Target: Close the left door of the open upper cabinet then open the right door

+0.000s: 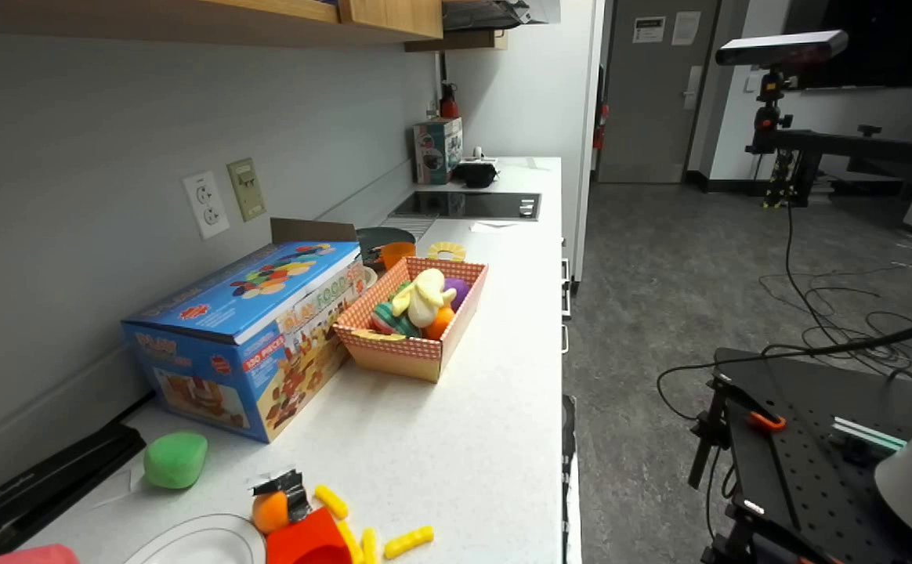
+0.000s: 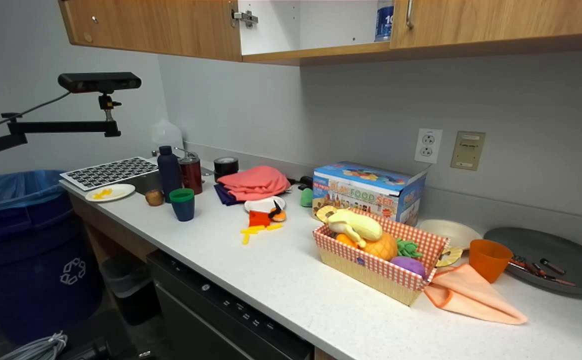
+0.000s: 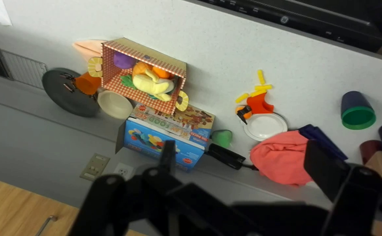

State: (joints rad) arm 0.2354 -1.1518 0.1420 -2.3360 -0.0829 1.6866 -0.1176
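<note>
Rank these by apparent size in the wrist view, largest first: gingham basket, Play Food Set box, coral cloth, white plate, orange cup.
gingham basket and Play Food Set box: too alike to rank
coral cloth
white plate
orange cup

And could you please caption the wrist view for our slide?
Open tool, with wooden cabinet door and play-food basket beyond.

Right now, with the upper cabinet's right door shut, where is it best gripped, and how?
Probably by the metal handle, coming from in front of the right door, jaws to either side: the handle runs upright near the door's left edge and seems to stand off the flat front.
</note>
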